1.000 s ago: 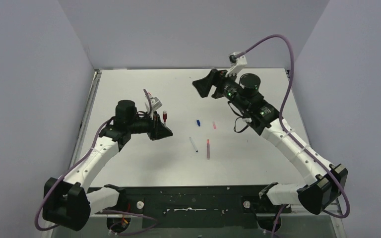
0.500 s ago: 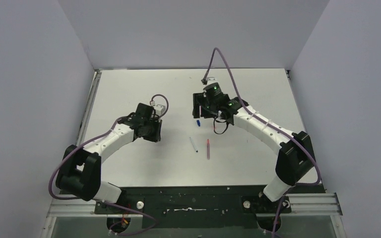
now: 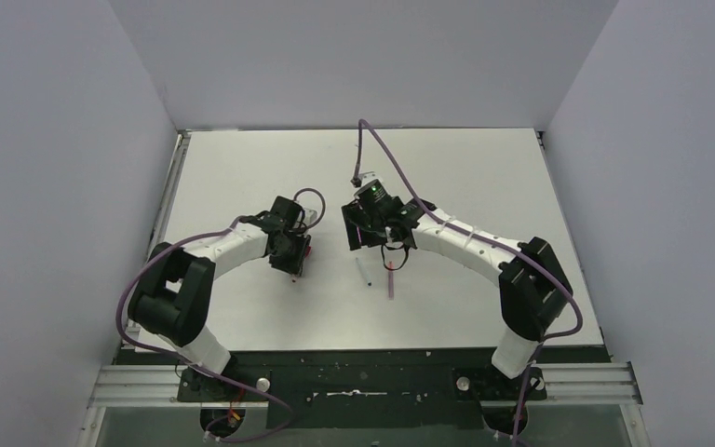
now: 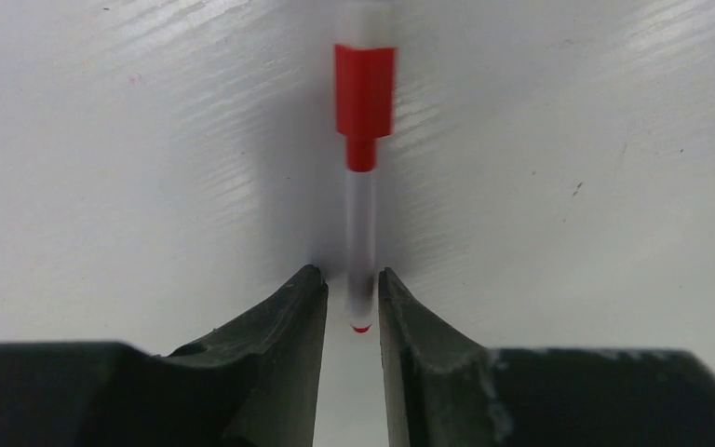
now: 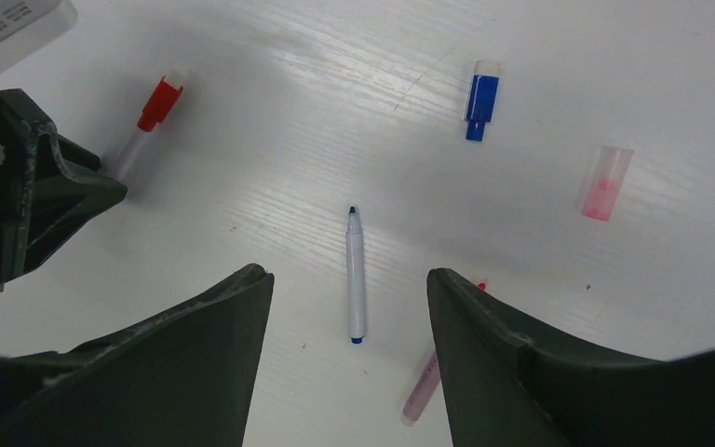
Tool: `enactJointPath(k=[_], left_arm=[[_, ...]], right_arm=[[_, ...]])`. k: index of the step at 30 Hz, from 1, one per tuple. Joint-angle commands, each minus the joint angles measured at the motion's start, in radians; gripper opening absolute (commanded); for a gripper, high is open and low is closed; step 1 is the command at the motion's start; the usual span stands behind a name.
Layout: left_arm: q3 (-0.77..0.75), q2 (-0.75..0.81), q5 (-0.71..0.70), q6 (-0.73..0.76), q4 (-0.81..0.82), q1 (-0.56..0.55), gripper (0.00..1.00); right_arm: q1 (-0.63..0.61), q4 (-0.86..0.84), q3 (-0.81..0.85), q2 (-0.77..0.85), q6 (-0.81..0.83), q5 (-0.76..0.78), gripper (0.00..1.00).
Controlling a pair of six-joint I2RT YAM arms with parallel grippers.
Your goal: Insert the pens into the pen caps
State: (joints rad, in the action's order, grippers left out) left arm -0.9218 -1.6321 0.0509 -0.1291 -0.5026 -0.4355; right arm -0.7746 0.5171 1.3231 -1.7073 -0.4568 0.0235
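Above the blue-tipped pen [image 5: 356, 279], right claw [image 5: 346, 276] has arrived.

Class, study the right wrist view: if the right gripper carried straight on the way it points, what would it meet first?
Most likely the blue-tipped pen, lying on the table between the open fingers of the right gripper; depth is hard to judge.

the white table [image 3: 484, 168] carries a white pen with a red cap [image 5: 144, 121] at the left, and near the middle a blue-tipped white pen [image 5: 356, 275] with a pinkish pen [image 5: 424, 391] just right of it. farther back lie a loose blue cap [image 5: 480, 100] and, to its right, a pale pink cap [image 5: 605, 182].
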Motion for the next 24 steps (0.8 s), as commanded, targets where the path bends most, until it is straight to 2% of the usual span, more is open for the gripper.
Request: enactJointPath(k=[1, 5, 12, 15, 17, 20, 24], left_arm=[[-0.029, 0.007, -0.002, 0.005, -0.001, -0.002, 0.29], [-0.018, 0.043, 0.01, -0.005, 0.017, 0.003, 0.36], [0.014, 0.151, 0.12, -0.023, 0.087, 0.068, 0.38], [0.04, 0.214, 0.189, -0.03, 0.147, 0.118, 0.38], [0.054, 0.245, 0.206, -0.032, 0.171, 0.135, 0.38], [0.063, 0.273, 0.228, -0.035, 0.184, 0.146, 0.38], [0.068, 0.301, 0.248, -0.039, 0.186, 0.153, 0.39]], right_arm=[[-0.013, -0.053, -0.014, -0.026, 0.0, 0.019, 0.62], [-0.029, -0.068, -0.02, -0.064, 0.0, 0.021, 0.56], [-0.043, -0.089, -0.035, -0.11, 0.003, 0.029, 0.5], [-0.043, -0.093, -0.041, -0.129, 0.004, 0.031, 0.41], [-0.043, -0.098, -0.044, -0.141, 0.004, 0.029, 0.4], [-0.043, -0.104, -0.042, -0.159, 0.007, 0.022, 0.26], [-0.043, -0.107, -0.034, -0.189, 0.015, 0.025, 0.27]])
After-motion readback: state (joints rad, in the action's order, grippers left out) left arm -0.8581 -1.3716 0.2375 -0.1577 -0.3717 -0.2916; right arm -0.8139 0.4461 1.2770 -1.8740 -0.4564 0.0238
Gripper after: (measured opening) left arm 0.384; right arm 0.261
